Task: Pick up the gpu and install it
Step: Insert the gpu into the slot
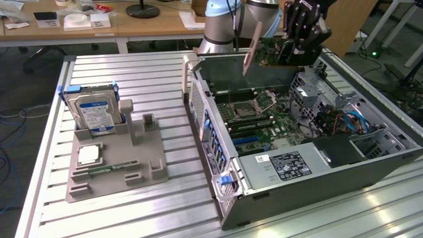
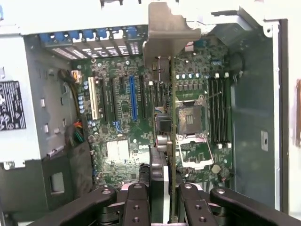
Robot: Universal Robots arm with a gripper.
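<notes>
Gpu (image 1: 272, 49) upright in end effector's (image 2: 164, 186) firm grasp, above open computer case (image 1: 317, 186).

Ribbed metal desk (image 1: 132, 218), evenly lit, with glare patches towards its near edge. Wooden desk (image 1: 132, 29) behind it carries papers (image 1: 191, 20), white boxes (image 1: 77, 22) and a black round base (image 1: 142, 11). Grey-brown floor (image 1: 26, 79); loose cables (image 1: 10, 119) at exterior view's left.
</notes>
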